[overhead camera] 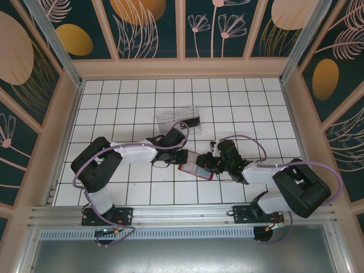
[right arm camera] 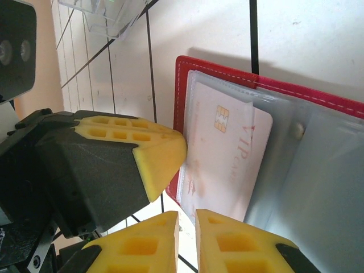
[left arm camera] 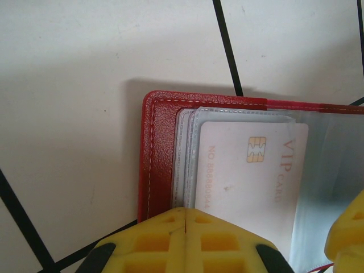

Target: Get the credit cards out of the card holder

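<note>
Lab cell w/ alu frame (overhead camera: 182, 211)

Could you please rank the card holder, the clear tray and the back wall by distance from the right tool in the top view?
1. Card holder: at the right tool.
2. Clear tray: beyond it, toward the back.
3. Back wall: far edge.

Bright, even light — soft shadows, blurred foreground.

The wallet (left arm camera: 156, 148) is red with pale stitching and cloudy grey-blue sleeves. The card (left arm camera: 250, 187) is pinkish white, with a gold chip and salmon lettering. The pads (left arm camera: 170, 242) are yellow on black. The table (overhead camera: 239, 102) is white tile with dark lines. The walls (overhead camera: 148, 28) are teal with peach flowers.
</note>
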Robot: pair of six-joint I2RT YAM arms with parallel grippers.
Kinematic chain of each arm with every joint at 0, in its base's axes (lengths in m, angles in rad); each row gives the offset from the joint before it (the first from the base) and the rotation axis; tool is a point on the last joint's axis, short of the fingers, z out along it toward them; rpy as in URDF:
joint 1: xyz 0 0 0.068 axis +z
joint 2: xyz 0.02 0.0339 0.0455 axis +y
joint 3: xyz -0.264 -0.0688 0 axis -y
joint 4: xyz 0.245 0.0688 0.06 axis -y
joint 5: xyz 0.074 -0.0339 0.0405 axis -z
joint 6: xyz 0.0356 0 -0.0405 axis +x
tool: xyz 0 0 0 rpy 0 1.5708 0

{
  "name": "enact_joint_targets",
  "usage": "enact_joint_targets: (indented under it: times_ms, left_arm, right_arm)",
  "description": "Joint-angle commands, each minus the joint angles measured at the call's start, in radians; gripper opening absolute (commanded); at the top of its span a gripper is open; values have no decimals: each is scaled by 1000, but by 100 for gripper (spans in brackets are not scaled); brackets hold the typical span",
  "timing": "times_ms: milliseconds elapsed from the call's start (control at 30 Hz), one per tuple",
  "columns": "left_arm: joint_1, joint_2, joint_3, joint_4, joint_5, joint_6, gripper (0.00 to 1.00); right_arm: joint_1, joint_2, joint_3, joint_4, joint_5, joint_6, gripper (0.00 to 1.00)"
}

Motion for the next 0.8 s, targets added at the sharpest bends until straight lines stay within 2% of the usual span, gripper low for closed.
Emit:
enact_joint_targets:
  times_ms: [0,500,767]
  left_arm:
    - [3,15,-26,-40,7,-4,0]
    - [3,11,-21,-43,10,-7,0]
    - [4,12,-18,-42,16,-9,0]
  right_arm:
    - [-4,17,-14,-20,13,16,17]
    - [-5,67,16,-78,40,16,22]
    - [-4,94,23,-9,11,27,21]
